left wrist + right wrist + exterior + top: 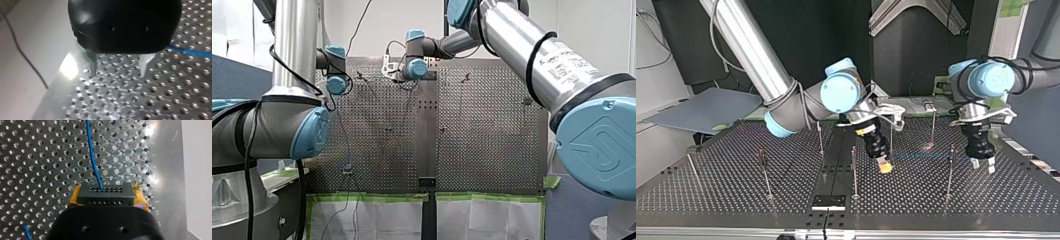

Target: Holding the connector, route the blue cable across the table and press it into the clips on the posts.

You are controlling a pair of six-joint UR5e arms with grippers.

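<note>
While my right hand [883,165] is clamped on the connector [105,194], yellow pads at either end, routing looks to be the step in hand: the blue cable [93,160] leaves the connector and runs low over the perforated surface [150,100] toward a post [949,172] beside my left hand [117,73], whose fingers hang spread and empty. The next move, I judge, calls for holding the connector still while my left hand goes in to the cable by the post; whether any clip holds it I cannot tell. The cable is thin, bright blue, nearly straight; the connector is a dark block with rows of small holes.
</note>
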